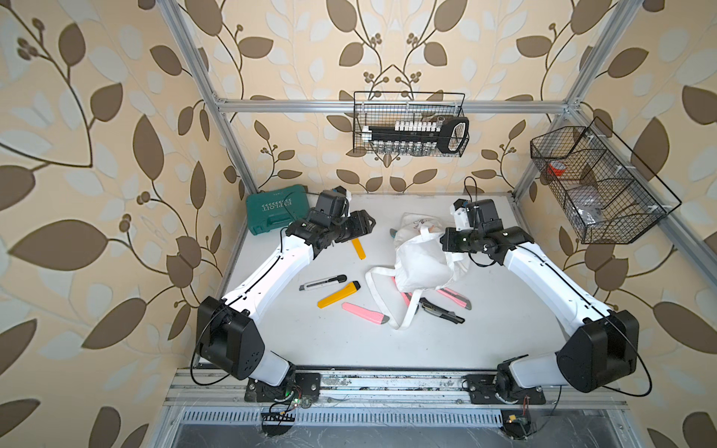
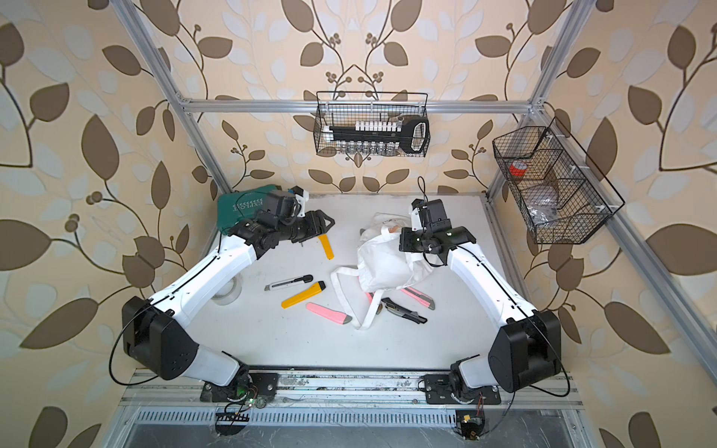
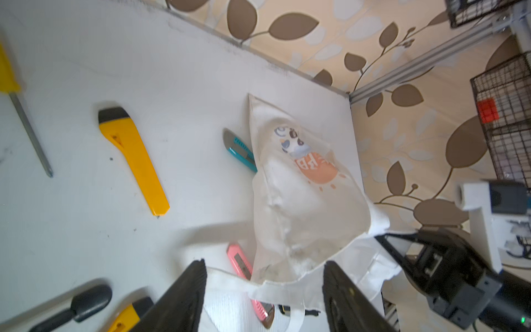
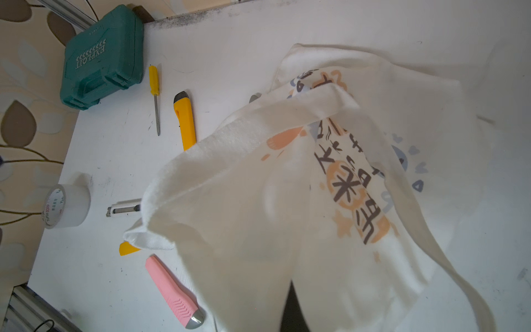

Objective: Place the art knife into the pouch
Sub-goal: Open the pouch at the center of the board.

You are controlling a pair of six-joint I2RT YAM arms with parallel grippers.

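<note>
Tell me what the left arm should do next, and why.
Probably lower the left gripper onto the yellow art knife lying close by it. Its jaws stand open and empty, while the right gripper, shut on the pouch, holds the cloth lifted, seemingly ready to receive a knife.

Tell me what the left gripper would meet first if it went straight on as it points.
Most likely the pouch: its white cloth hangs straight ahead of the left gripper, whose fingers are open. A pink knife lies beneath that edge, so depth is uncertain.
</note>
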